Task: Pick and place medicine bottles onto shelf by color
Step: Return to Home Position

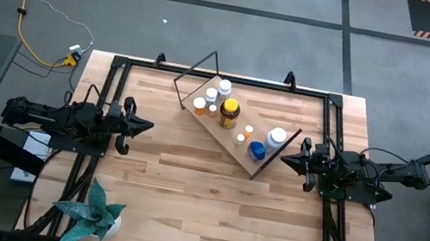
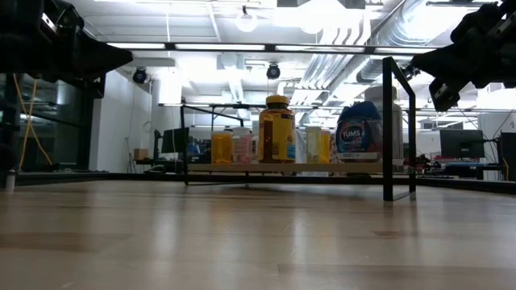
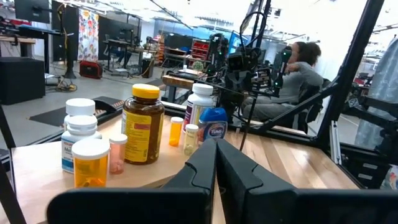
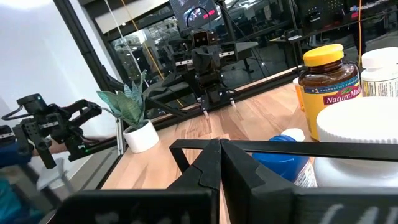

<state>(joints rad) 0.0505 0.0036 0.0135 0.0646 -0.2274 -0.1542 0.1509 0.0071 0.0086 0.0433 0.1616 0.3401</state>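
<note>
Shelf [image 1: 215, 129]: light wood board with dark wire end frames, lying diagonally on the bench.
Amber bottle [image 1: 230, 110]: largest, yellow cap, upright mid-shelf.
White bottles [image 1: 225, 86]: 2, upright at 1 end.
Orange bottle [image 1: 199, 104]: white-capped, upright beside them.
Blue bottle [image 1: 256, 150]: upright at the opposite end, beside a wide white-capped bottle [image 1: 277, 137].

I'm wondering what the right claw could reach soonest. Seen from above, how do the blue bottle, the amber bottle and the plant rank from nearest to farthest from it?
1. Blue bottle, on the shelf end beside the right gripper.
2. Amber bottle, mid-shelf.
3. Plant, far off on the robot's left side.
</note>
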